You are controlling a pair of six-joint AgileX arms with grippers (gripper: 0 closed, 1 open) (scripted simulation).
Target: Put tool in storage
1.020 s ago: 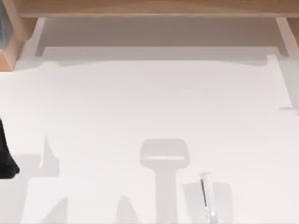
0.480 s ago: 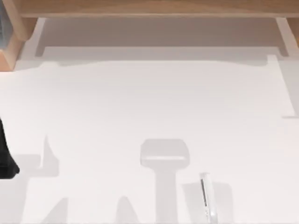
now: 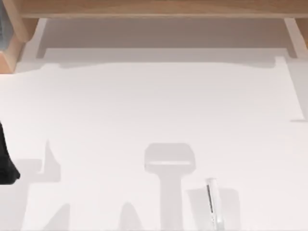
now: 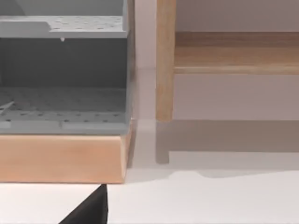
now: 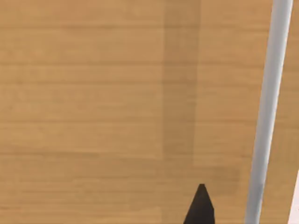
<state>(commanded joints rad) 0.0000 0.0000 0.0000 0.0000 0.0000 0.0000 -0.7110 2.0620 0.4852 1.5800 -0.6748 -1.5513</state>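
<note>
1. Left pincer (image 3: 6, 163): a dark shape at the far left edge of the worktop in the top view, about level with the grey shadow patches. Whether it is spread or pressed together cannot be told. One dark finger tip (image 4: 91, 210) shows in the left wrist view, low over the white surface.
2. Right pincer: one dark pointed fingertip (image 5: 200, 207) shows in the right wrist view, against a plain wooden surface (image 5: 93, 102) with a pale grey bar (image 5: 268, 107) beside it. Its state cannot be told either.
3. Tool (image 3: 212, 202): thin, pale silvery stick with a dark stripe along its length, lying flat on the worktop near the front edge, right of centre. It runs roughly front to back, untouched and well apart from the left pincer.
4. Shadow patch (image 3: 170, 163): broad, flat, grey, T-shaped (not an object), just left of the tool.
5. Worktop (image 3: 154, 106): white, bare across its middle, with further grey shadows along its front left.
6. Wooden frame (image 3: 154, 8): a light beam runs along the back of the worktop, with wooden posts at either end.
7. Storage unit (image 4: 65, 74): grey, with perforated shelves, set on a wooden base (image 4: 60, 158) at the back left corner. It sits just beside a wooden upright (image 4: 165, 60), well apart from the tool.
</note>
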